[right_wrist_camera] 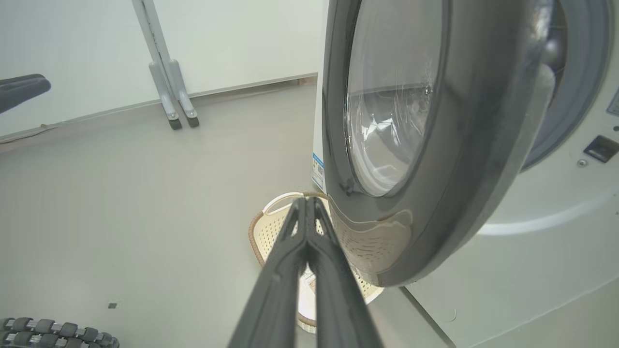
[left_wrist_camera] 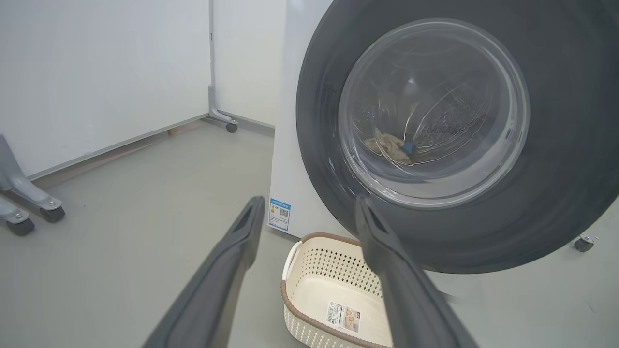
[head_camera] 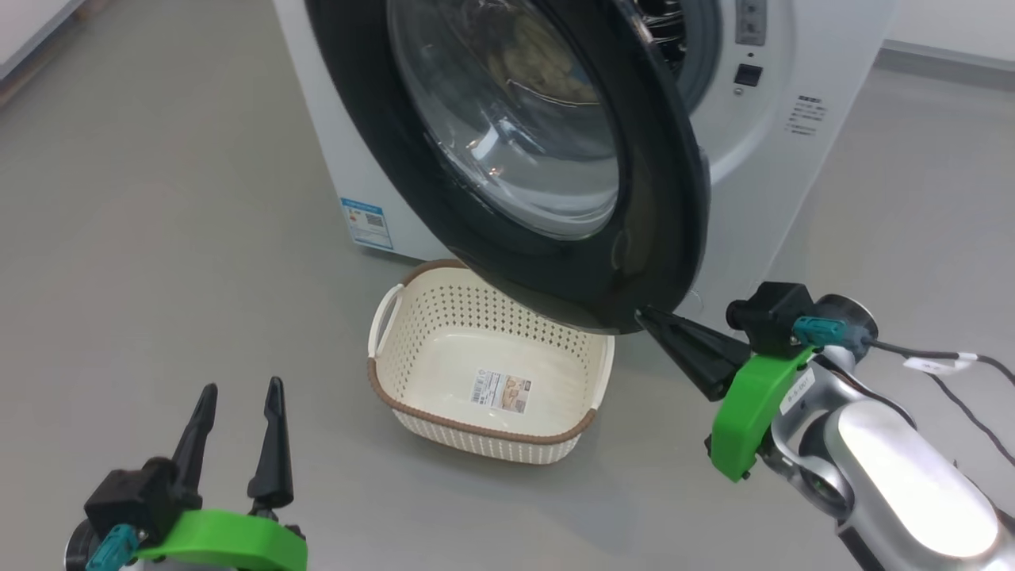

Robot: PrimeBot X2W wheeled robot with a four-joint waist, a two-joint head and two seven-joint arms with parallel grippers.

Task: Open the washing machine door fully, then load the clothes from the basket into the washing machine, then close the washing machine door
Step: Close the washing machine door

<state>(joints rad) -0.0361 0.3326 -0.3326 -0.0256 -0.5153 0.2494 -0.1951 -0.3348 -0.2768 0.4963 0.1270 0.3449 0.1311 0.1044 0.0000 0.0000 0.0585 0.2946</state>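
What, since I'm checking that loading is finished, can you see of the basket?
The basket is cream-white perforated plastic, a rounded rectangle with a brown woven-look rim, white side handles and a product sticker on its inside bottom. It stands upright and empty on the grey floor, before the washing machine, its far edge beneath the part-open washing machine door.
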